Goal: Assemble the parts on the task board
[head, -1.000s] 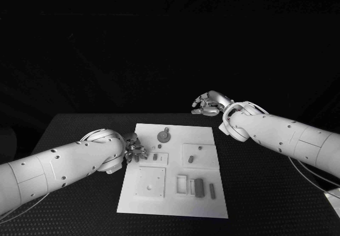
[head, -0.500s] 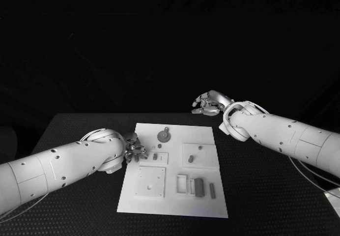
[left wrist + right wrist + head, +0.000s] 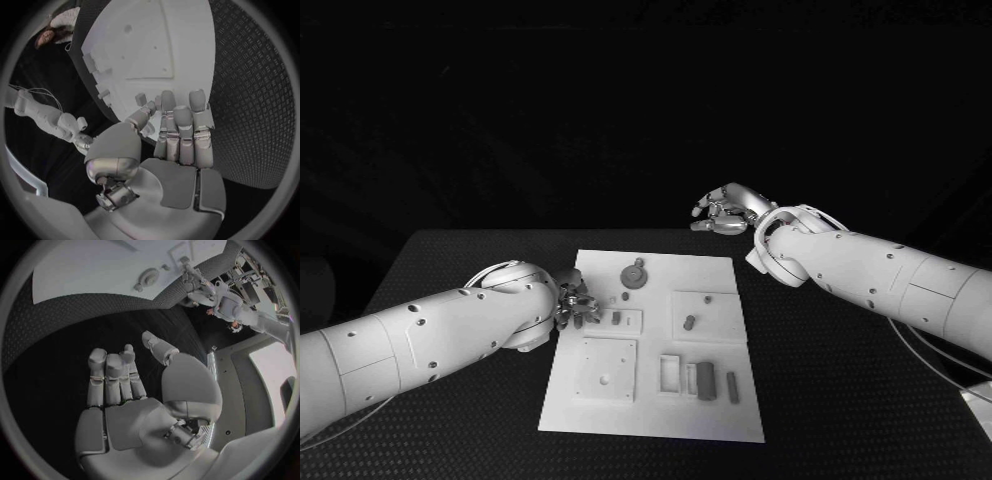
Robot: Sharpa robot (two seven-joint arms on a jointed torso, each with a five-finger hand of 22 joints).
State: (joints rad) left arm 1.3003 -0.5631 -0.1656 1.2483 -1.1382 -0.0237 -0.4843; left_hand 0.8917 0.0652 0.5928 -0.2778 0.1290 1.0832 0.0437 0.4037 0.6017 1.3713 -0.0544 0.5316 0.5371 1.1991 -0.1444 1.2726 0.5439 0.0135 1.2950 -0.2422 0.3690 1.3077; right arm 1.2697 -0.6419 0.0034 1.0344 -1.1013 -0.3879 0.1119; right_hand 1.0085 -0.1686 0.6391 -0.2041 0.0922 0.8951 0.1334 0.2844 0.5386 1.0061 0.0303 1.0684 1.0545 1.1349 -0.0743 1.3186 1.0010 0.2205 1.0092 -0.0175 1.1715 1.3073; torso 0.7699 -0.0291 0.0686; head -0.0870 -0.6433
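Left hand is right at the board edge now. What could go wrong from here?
1. The left hand sits at the board's left edge beside small parts; a sweep of its fingers might knock them over or nudge the board.
2. In the head view its own arm hides part of that hand, so a pinch there may be hard to judge.
3. The right hand hangs beyond the far edge, holding nothing, too far to steady the board.
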